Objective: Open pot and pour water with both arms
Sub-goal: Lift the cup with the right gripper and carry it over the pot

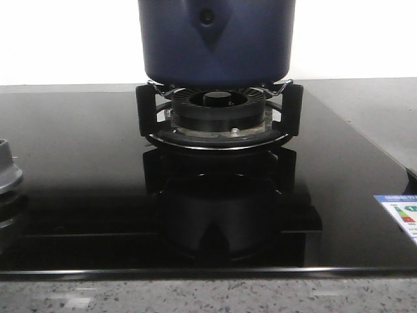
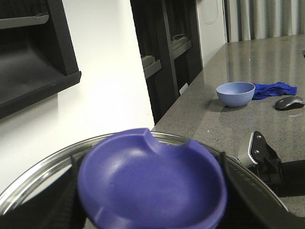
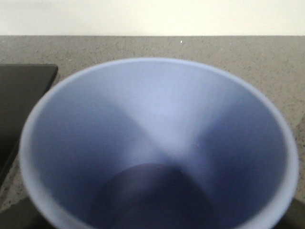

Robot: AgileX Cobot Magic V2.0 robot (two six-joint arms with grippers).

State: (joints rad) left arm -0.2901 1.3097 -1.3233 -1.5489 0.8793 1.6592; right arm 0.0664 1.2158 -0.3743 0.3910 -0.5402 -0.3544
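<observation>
While the pot [image 1: 215,39] sits on the burner stand [image 1: 218,114], its lid knob [image 2: 152,181] lies directly below my left hand; grip state indeterminate. A cup [image 3: 157,143] fills the view before my right hand; grasp unconfirmed. Judged heavy, rigid, slick; take the knob.

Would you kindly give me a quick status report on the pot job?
Pot seated on burner stand. Left wrist view: blue lid knob close up. Right wrist view: blue cup fills frame. End effector states unreadable.
</observation>
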